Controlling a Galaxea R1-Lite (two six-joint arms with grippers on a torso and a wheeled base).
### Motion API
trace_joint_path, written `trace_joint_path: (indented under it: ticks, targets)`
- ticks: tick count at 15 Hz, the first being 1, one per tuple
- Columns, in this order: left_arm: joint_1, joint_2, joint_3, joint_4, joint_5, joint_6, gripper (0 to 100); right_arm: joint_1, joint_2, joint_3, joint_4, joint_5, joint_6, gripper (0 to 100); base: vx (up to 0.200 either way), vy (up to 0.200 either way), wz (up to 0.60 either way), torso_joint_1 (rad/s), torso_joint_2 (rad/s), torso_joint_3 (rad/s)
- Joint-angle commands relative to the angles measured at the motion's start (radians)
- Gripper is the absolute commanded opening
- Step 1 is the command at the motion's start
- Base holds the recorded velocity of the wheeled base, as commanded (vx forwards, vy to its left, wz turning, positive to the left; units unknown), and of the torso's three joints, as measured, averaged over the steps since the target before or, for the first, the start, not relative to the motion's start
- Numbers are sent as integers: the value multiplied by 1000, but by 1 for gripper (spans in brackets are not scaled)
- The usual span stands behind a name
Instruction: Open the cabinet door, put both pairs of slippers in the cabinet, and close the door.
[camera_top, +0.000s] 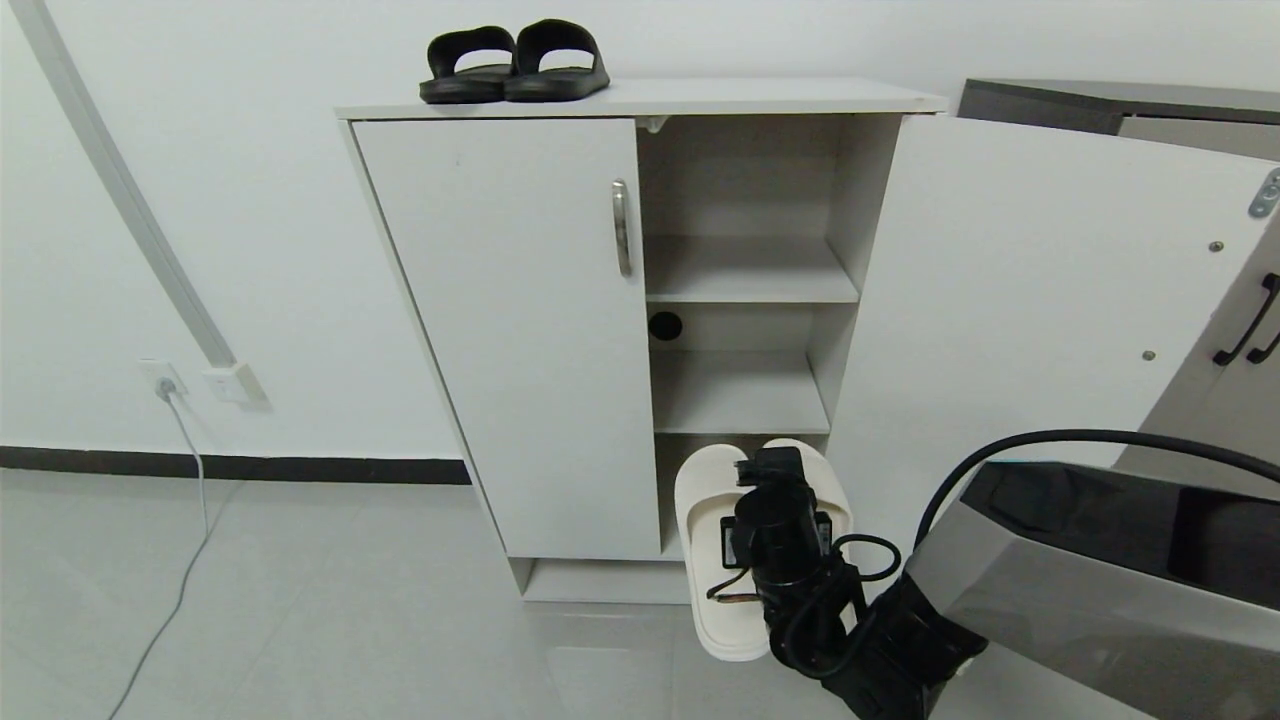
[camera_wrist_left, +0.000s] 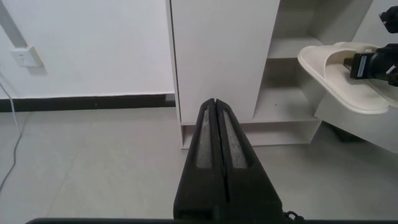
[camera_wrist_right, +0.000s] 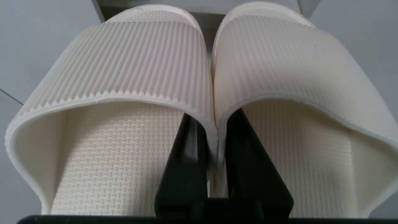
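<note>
Two pairs: white slippers (camera_top: 712, 560) are gripped together; black slippers (camera_top: 515, 65) are set on the cabinet (camera_top: 520, 330) top.
Right pincer (camera_wrist_right: 214, 146): clamped on the white pair's touching inner walls.
Left pincer (camera_wrist_left: 214, 109): pressed shut, empty, farther off.
Key relation: toes are pointed ahead of the right pincer, long axis aimed into the lowest compartment (camera_top: 668, 468), just before its mouth.

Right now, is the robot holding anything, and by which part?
The right gripper holds the white slippers pinched together by their touching inner edges; the left gripper holds nothing.
</note>
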Motion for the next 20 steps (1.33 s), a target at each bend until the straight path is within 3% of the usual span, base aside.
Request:
trace_joint_path:
  ticks: [1, 9, 11, 12, 14, 20]
  targets:
    - [0, 2, 0, 1, 0, 0, 0, -2, 2, 3, -21, -1, 0, 0, 0, 0, 0, 0, 0, 0]
    - [0, 2, 0, 0, 0, 0, 0, -18, 68, -5, -99, -5, -21, 0, 0, 0, 0, 1, 3, -152]
    - [0, 2, 0, 0, 0, 0, 0, -30, 68, 0, -166, -8, -86, 0, 0, 0, 0, -2, 5, -200]
    - [0, 2, 0, 0, 0, 0, 0, -36, 76, 7, -285, -10, -153, 0, 0, 0, 0, 7, 7, -203]
    - [0, 2, 0, 0, -1, 0, 0, -45, 94, 12, -375, -7, -211, 0, 0, 0, 0, 5, 0, -198]
    - [0, 2, 0, 0, -1, 0, 0, -45, 96, 7, -452, -4, -267, 0, 0, 0, 0, 3, 1, -61]
